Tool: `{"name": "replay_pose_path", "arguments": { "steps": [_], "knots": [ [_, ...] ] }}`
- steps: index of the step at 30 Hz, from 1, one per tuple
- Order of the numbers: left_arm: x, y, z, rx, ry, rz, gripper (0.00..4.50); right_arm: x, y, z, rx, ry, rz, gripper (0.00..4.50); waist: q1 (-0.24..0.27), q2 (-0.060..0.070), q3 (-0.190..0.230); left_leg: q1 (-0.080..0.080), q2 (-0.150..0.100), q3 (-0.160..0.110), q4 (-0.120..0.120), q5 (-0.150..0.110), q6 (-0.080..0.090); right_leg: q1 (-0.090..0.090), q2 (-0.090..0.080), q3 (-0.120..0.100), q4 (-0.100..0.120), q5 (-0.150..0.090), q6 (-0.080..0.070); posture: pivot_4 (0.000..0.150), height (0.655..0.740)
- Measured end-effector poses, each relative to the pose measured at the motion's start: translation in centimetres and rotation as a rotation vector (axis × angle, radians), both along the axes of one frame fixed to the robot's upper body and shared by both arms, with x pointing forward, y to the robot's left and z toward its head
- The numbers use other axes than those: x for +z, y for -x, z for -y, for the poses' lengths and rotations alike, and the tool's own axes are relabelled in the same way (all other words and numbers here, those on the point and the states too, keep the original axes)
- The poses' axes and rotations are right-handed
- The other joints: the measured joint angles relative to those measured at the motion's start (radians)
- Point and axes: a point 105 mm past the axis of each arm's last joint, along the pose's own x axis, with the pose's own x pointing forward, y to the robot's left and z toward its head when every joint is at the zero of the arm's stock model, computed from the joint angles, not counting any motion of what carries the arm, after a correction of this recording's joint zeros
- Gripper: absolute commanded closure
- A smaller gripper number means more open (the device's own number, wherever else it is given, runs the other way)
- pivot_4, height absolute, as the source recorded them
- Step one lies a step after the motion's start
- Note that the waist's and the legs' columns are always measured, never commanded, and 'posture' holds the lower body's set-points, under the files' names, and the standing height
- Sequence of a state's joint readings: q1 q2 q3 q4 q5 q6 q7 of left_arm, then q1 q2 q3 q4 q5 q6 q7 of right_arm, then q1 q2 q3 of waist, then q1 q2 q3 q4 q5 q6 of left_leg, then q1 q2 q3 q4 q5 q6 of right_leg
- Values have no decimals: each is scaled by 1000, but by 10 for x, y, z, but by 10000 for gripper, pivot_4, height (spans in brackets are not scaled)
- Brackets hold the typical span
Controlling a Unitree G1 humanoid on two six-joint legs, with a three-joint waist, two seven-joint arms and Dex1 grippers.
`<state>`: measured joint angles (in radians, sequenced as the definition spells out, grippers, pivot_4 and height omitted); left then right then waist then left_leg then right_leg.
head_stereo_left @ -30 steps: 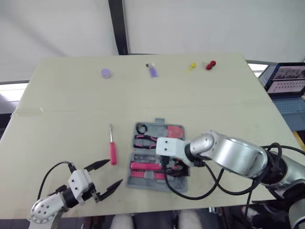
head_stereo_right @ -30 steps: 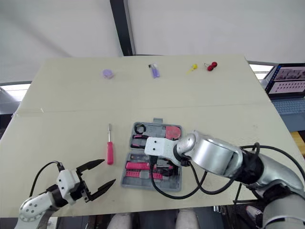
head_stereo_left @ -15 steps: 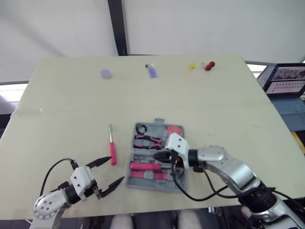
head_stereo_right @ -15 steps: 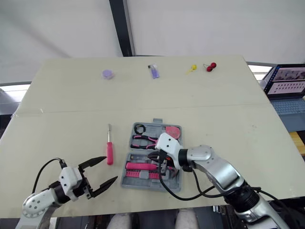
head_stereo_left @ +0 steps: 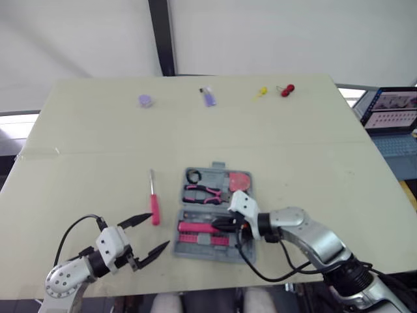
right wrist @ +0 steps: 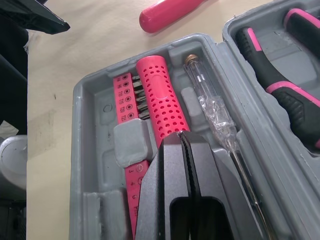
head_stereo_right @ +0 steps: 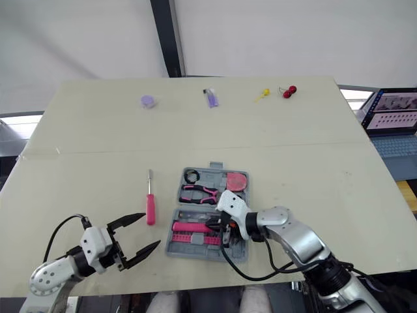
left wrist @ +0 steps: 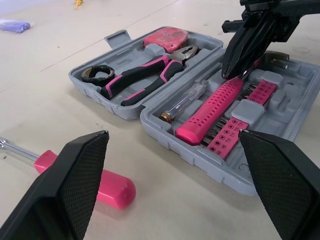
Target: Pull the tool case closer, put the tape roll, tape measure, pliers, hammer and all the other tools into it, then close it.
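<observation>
Right gripper (right wrist: 184, 136), fingers pinched together on nothing, rests its tips on the pink handle (right wrist: 157, 97) in the tool case (right wrist: 76, 165); pressing straight down, gently, should seat it. Beyond the tips, the far half holds pliers (left wrist: 140, 80), tape roll (left wrist: 97, 74) and tape measure (left wrist: 165, 39). Left gripper (head_stereo_right: 151, 229) gapes beside the loose screwdriver (head_stereo_right: 150, 208).

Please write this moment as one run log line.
right gripper: shut, tips at pink handle inside tool case | left gripper: open, near screwdriver | tool case: open

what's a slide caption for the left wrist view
Open left tool faces the open tool case, where the shut right tool points at a pink handle.
</observation>
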<state>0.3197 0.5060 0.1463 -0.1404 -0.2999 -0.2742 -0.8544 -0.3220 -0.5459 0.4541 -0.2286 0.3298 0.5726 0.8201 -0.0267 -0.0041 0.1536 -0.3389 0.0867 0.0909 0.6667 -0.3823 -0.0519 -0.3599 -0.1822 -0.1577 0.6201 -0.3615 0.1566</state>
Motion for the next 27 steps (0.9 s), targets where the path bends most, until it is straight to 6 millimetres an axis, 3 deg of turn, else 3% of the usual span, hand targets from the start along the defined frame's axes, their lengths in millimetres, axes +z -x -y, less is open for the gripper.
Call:
{"name": "replay_pose_path", "arguments": {
  "steps": [27],
  "knots": [
    [3, -7, 2, 5, 5, -1, 0, -16, 0, 1, 116, 180, 179, 44618, 2, -5, -13, 4, 0, 0, -1, 0, 0, 4, 0, 0, 0, 0, 0, 1500, 7400]
  ]
}}
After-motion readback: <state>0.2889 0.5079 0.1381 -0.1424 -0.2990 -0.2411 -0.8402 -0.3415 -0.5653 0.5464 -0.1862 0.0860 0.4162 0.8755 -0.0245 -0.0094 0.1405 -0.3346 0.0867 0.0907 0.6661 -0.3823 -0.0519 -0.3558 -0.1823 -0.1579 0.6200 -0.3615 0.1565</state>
